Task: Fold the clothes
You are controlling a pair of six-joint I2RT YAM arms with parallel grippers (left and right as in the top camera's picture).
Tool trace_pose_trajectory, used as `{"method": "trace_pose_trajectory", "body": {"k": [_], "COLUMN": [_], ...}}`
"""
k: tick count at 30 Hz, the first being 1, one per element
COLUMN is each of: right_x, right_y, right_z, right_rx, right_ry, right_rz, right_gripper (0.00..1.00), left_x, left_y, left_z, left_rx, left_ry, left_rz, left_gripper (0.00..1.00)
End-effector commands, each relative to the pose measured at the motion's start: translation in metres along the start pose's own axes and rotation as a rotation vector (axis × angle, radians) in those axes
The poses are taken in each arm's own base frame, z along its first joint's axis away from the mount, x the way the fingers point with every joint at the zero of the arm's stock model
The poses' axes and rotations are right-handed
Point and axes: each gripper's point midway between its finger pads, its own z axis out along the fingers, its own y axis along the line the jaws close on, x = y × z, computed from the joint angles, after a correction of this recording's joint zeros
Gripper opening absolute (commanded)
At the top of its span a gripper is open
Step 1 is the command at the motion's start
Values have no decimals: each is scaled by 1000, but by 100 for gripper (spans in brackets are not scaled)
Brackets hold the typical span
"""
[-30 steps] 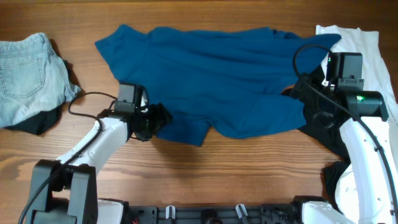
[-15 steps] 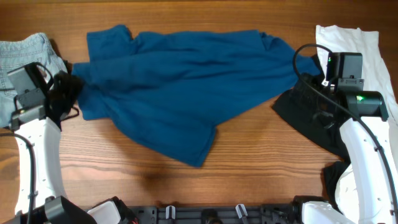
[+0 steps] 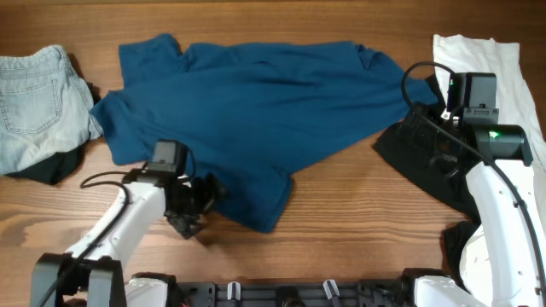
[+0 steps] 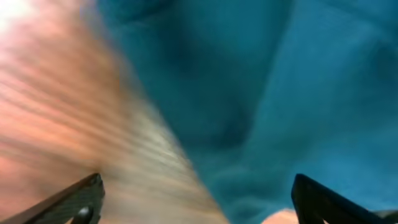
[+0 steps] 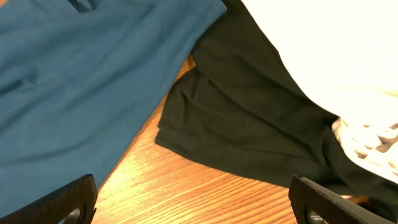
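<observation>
T-shirt (image 3: 256,94), dark blue, lying rumpled across mid-counter (image 3: 358,239), unfolded; left claw (image 3: 205,198) at its lower hem, spread wide and empty, seemingly placed to take that edge; right claw (image 5: 193,199) likewise wide, empty, over black garment (image 5: 249,124) alongside.

The blue T-shirt (image 3: 256,111) is soft, matt, lightly creased cloth. At upper left, the pale denim garment (image 3: 38,102) looks coarser, with stitched seams. The white garment (image 3: 490,53) and the black garment (image 5: 249,118) are matt fabric. The table (image 3: 341,230) is grained wood with a faint sheen.
</observation>
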Motion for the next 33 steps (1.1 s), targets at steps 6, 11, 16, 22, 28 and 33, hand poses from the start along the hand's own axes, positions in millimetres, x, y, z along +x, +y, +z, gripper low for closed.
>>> {"method": "trace_pose_trajectory", "body": {"k": [6,11,16,22,28,33], "right_x": [6,6,7,20,39,80], "right_y": [-3,-3,-4,-8,-8,10], "right_z": [1,1,1,1,29,88], "right_rx": [10,11,13,26,35,-40], "right_ry": [23,24,30,80,172,400], "right_rz": [0,-1,-1,-17,-53,-86], "right_gripper": [100,100,100,99,43,4], "left_x": [-33,-31,-30,-67,-94,-108], "left_y": [-14,-12,-12,31,71,108], "left_z": [7,7,7,-87,-140,-156], "left_rx": [29,23,21,-153,-115,-106], "left_ry": [-206,-197,-195,-402,-510,-554], "left_rz": [0,-3,-3,38,-182,-367], "left_gripper": [71,20,4,4,4,4]}}
